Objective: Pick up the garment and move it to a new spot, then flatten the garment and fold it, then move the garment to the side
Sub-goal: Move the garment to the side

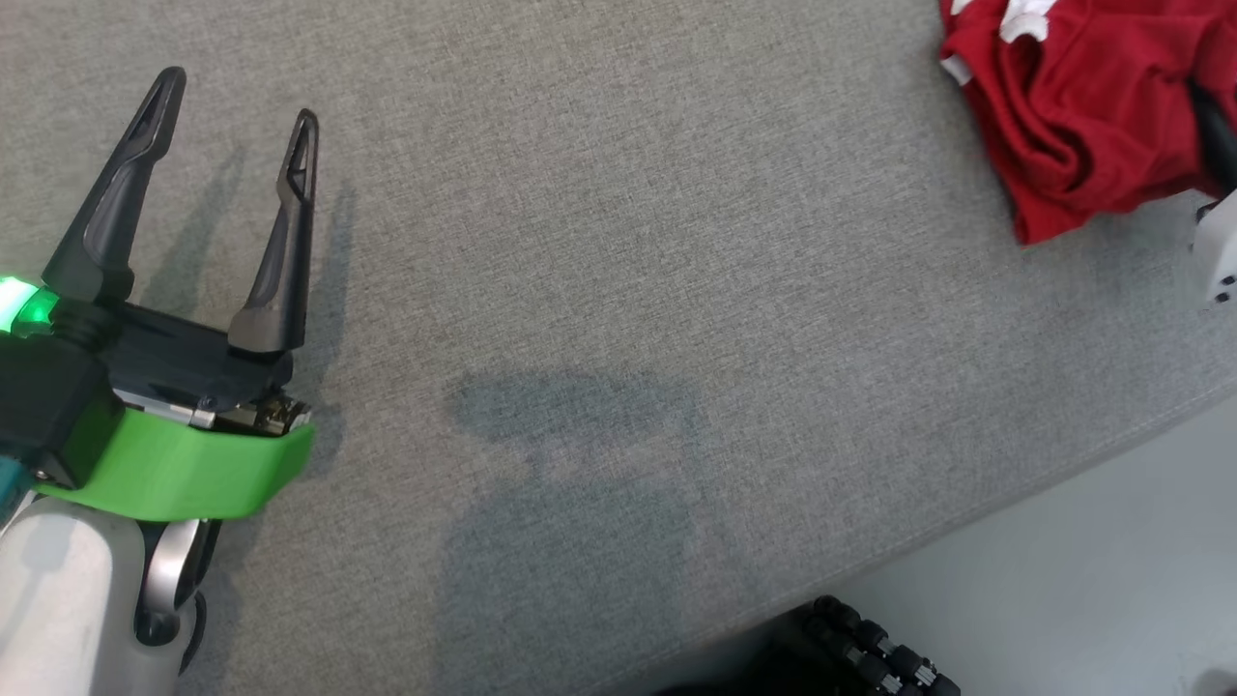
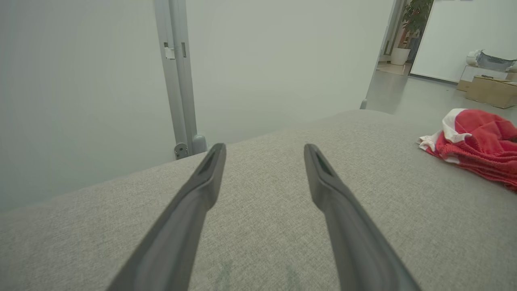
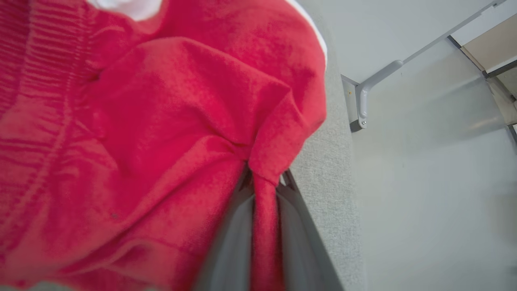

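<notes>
The garment [image 1: 1073,106] is a red knit with white trim, bunched at the far right of the grey fabric surface [image 1: 618,290]. From the left wrist the garment [image 2: 476,141] lies off to the right. In the right wrist view my right gripper [image 3: 264,182] is shut on a pinched fold of the garment [image 3: 141,141], the red cloth squeezed between both fingers. A dark finger [image 1: 1220,145] of that gripper and its pale wrist show at the head view's right edge. My left gripper [image 1: 237,92] stands open over bare fabric at the left, holding nothing; its fingers [image 2: 202,190] are spread wide.
The grey surface ends in an edge at the lower right, with pale floor [image 1: 1063,580] beyond. A white wall and metal post [image 2: 177,76] stand behind the surface. Cardboard boxes [image 2: 490,91] sit far back on the floor.
</notes>
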Controlling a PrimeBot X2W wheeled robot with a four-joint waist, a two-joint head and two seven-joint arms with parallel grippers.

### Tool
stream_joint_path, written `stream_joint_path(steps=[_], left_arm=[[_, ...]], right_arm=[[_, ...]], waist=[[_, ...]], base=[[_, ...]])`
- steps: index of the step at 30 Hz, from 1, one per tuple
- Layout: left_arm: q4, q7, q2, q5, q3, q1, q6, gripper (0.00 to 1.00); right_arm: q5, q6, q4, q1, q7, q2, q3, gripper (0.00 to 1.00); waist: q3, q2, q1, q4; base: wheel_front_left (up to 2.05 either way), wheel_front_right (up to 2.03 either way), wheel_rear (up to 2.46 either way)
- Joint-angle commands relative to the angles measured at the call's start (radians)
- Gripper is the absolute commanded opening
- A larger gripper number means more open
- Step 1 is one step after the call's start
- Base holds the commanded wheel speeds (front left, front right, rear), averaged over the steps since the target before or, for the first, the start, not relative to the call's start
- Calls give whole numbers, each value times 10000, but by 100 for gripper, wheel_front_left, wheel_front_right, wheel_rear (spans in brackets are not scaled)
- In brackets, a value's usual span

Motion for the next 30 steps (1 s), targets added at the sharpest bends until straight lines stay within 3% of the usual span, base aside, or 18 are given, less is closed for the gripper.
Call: stream_joint_path(steps=[1,6,7,8,9,19,30], left_arm=[[-74,36,109,104,-14,-244,-78,100],[-178,81,170,133,-151,-491,-177,100],[-195,91,164,133,-177,-537,-183,100],[-200,86,142,131,-222,-584,-191,100],[-183,66,113,139,-258,-626,-204,100],[176,-161,-8,99,-366,-441,-72,100],[759,-564,-235,-150,-348,336,232,100]], right_arm=[[-186,-21,139,-303,-122,-92,-219,0],[-717,-21,712,-785,-220,-12,-863,0],[-746,-21,848,-869,-242,71,-1045,9],[-840,-21,976,-944,-261,107,-1225,47],[-899,-21,1077,-934,-284,178,-1344,100],[-1066,-19,1155,34,-420,895,-2933,100],[-1902,-19,-2130,2656,-433,2302,-5902,100]], waist=[[438,-1,0,-34],[772,-1,0,228],[828,-1,0,276],[872,-1,0,337],[889,-1,0,396],[508,-1,0,350],[-966,-1,0,318]], base=[[0,0,0],[0,0,0],[0,0,0],[0,0,0],[0,0,0],[0,0,0],[0,0,0]])
